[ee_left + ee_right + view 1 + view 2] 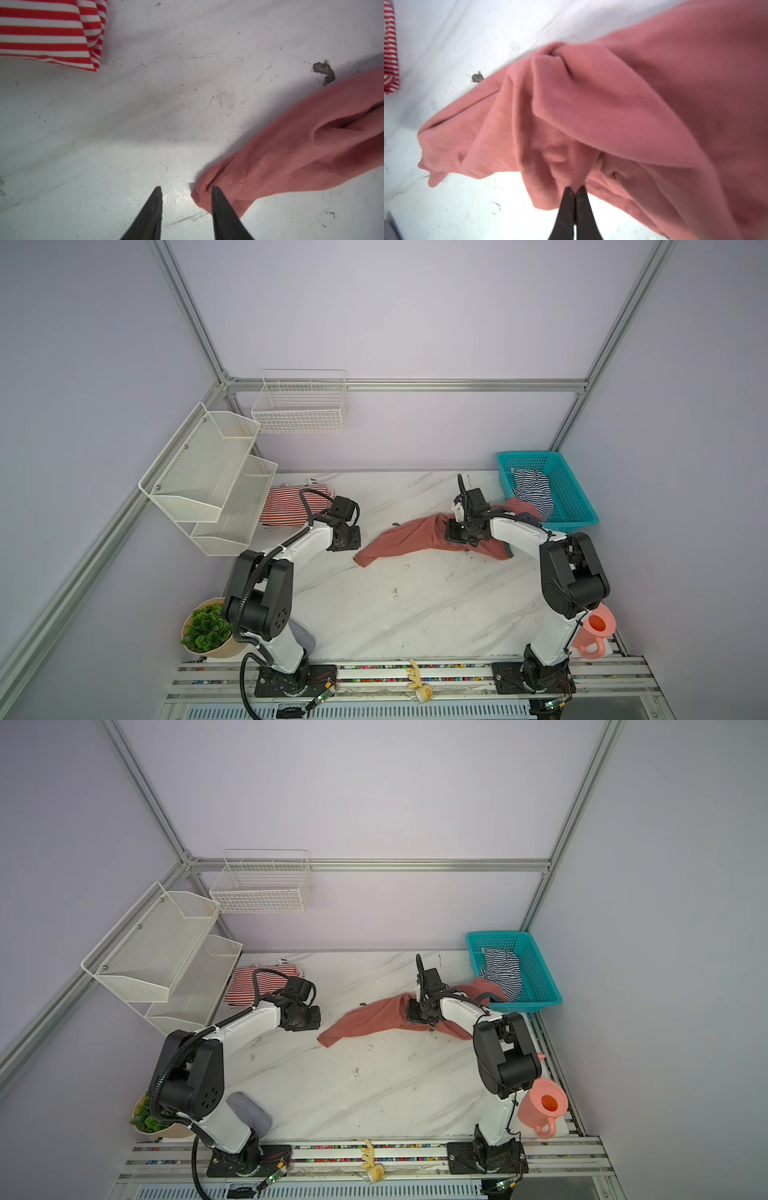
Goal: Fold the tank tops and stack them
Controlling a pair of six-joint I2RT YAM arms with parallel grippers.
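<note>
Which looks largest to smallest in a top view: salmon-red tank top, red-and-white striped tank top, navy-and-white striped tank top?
1. salmon-red tank top
2. red-and-white striped tank top, partly hidden
3. navy-and-white striped tank top, crumpled

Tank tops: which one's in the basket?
The navy-and-white striped top, bunched in the teal basket; salmon top and red-striped top are on the table.

Pale lilac walls [415, 315] close in the cell, edged by aluminium framing [407, 385]. A white mesh two-tier shelf [208, 477] hangs on the left wall, a white wire basket [300, 406] on the back one. The bench [415, 605] is scuffed white with grey veins, evenly lit.
</note>
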